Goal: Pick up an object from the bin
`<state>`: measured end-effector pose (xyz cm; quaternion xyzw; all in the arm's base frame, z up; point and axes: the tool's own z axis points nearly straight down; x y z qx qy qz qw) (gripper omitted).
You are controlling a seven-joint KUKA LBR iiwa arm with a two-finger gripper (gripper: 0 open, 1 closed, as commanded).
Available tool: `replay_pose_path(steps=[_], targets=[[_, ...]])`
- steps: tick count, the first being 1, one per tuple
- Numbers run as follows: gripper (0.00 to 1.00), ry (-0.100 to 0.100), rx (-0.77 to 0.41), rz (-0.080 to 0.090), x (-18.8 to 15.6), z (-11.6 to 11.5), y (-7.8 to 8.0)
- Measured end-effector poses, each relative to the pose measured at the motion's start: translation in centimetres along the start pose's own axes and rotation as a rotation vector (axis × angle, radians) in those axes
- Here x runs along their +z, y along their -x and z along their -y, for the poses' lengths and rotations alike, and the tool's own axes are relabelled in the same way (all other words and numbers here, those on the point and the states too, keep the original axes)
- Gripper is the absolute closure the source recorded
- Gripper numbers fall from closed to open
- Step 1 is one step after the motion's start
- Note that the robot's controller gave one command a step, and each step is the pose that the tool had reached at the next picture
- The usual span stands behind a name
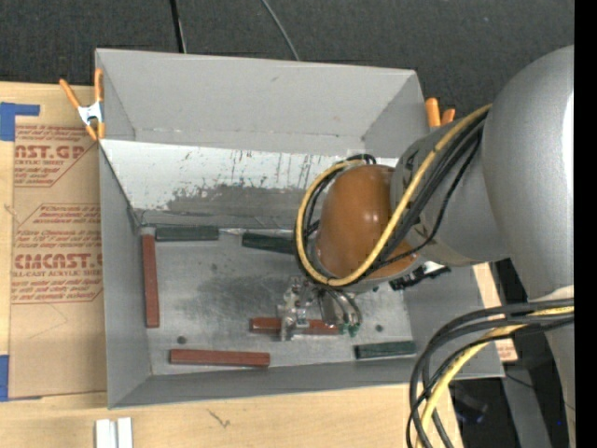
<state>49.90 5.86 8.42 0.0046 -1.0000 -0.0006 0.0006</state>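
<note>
You are looking down into a grey metal bin (252, 101) with sloping walls and a scuffed flat floor. The robot arm (532, 175) comes in from the right, large and silver, with a rounded orange cover (359, 217) at its wrist and yellow and black cables (308, 215) looped around it. Below that cover, the gripper (300, 317) is down at the floor near the middle front of the bin, right at a short red-brown bar (264, 325) that lies flat and runs left to right. The gripper's metal parts overlap the bar's middle, so you cannot tell whether it is apart, together or clamped on the bar. Five more bars lie scattered and well apart. A long red-brown bar (149, 280) runs along the left wall, and another red-brown bar (219, 357) lies along the front edge. A dark green bar (187, 234) lies at the back left, a second dark green bar (269, 243) sits just left of the orange cover, and a third dark green bar (384, 350) lies at the front right, near the gripper.
</note>
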Motion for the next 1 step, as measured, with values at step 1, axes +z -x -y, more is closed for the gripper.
replay_pose_path(steps=[1], targets=[[1.00, -0.001, -0.047, 0.004, -15.37, -1.22, -0.36]])
